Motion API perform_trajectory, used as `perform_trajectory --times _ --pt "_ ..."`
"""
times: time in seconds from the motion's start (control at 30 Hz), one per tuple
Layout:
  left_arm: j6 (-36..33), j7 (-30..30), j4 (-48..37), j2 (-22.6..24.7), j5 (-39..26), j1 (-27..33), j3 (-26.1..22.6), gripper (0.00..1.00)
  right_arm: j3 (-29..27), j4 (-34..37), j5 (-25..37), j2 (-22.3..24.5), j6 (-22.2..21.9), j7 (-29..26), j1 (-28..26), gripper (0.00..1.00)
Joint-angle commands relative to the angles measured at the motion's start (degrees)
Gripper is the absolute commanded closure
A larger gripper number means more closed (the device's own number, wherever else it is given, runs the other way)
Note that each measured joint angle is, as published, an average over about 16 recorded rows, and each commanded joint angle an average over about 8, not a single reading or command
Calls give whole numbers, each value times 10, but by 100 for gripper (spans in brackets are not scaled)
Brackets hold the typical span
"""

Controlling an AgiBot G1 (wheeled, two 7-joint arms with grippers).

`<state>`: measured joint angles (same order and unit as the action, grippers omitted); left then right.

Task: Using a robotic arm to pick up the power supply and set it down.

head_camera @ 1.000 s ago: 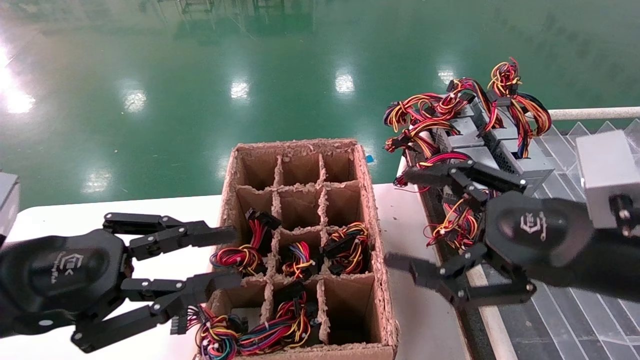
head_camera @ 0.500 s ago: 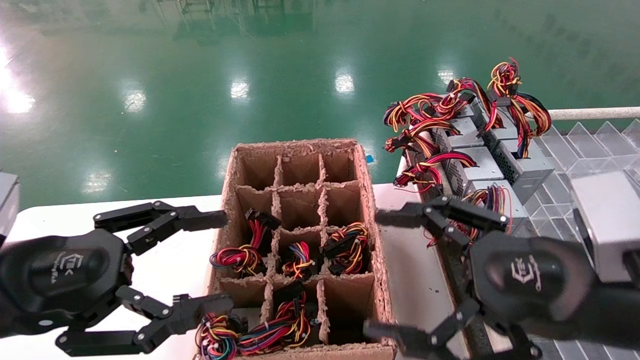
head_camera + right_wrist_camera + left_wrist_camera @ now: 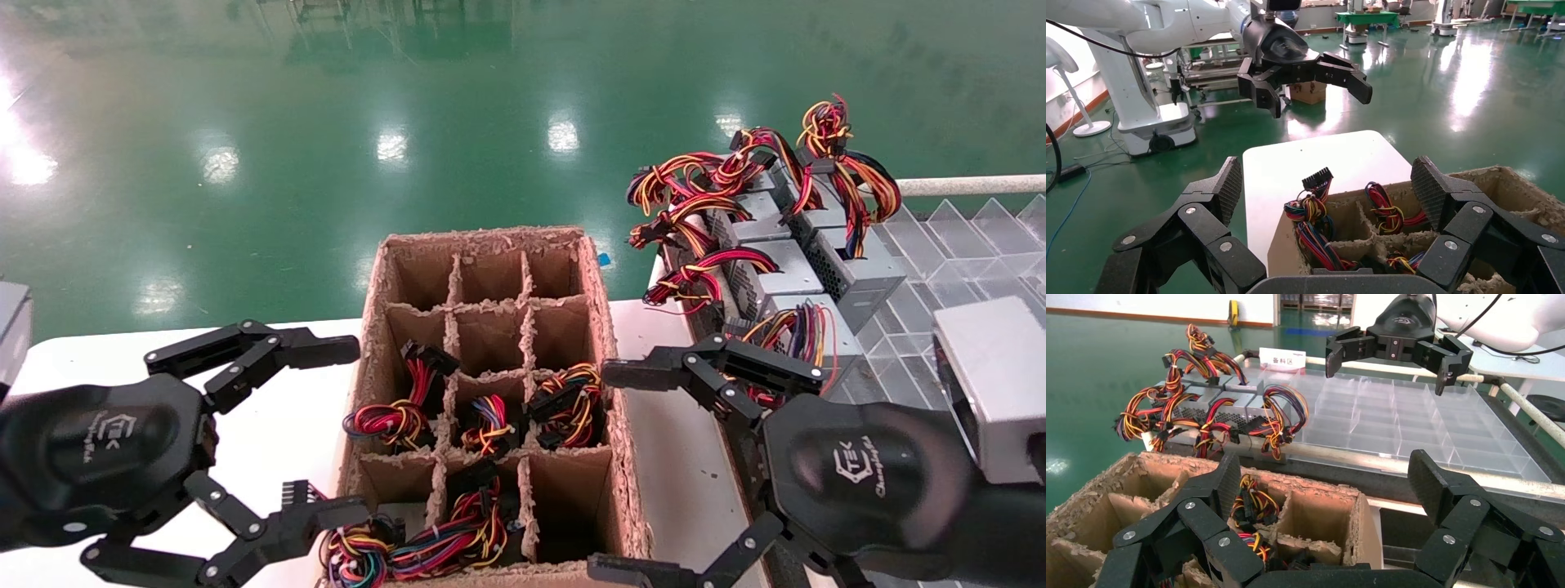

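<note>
The power supply (image 3: 840, 343) is the nearest grey box in a row on the clear tray, with a bundle of yellow, orange, red, purple and blue wires; the left wrist view shows the power supply (image 3: 1260, 406) too. My right gripper (image 3: 614, 469) hangs open between the tray and the cardboard box (image 3: 482, 237), with nothing in it. My left gripper (image 3: 339, 433) is open wide at the box's left side, also holding nothing. In its own view, the right gripper (image 3: 1329, 184) looks across the box at the left gripper (image 3: 1303, 73).
Several other grey supplies (image 3: 768, 220) with red-yellow-black wires stand behind it on the divided clear tray (image 3: 940, 245). The box stands on a white table (image 3: 286, 425); some cells hold wire bundles (image 3: 392, 416), and the far cells and the near right one show none.
My right gripper has moved from over the supplies on the tray toward me and left, to beside the box. My left gripper has opened wider.
</note>
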<state>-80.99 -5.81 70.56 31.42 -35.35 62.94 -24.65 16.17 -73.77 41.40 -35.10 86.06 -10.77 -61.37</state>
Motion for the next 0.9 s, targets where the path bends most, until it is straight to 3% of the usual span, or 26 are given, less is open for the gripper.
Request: perform_trajectory --times 0.03,0.9 --pt "0 0 0 0 0 0 0 0 0 0 1 0 -1 0 0 0" --pt "0 0 0 0 0 0 0 0 -2 2 4 1 -3 0 -2 0"
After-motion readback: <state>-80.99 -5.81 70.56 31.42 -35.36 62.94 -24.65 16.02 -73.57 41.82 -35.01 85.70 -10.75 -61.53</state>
